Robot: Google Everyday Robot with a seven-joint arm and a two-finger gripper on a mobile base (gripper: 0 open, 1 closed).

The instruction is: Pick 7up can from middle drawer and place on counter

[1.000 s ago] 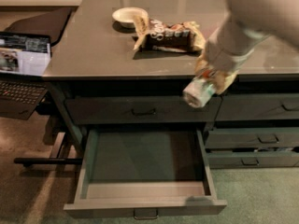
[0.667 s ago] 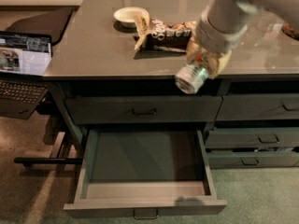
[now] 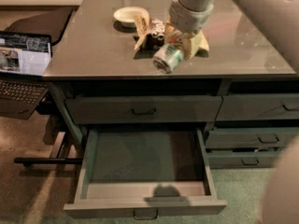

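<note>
Just over the counter (image 3: 93, 45) near its front edge, the hand (image 3: 176, 48) pinches the tilted 7up can (image 3: 167, 59); below, the middle drawer (image 3: 145, 202) stands pulled open.

Office: laptop (image 3: 21, 64), drawers (image 3: 140, 110); end effector (image 3: 174, 50) above counter (image 3: 93, 50).

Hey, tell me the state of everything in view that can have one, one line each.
end effector: over the counter near its front, shut on the 7up can
7up can: held, tilted
middle drawer: pulled open, bare inside
top drawer: shut
laptop: open, screen lit
</note>
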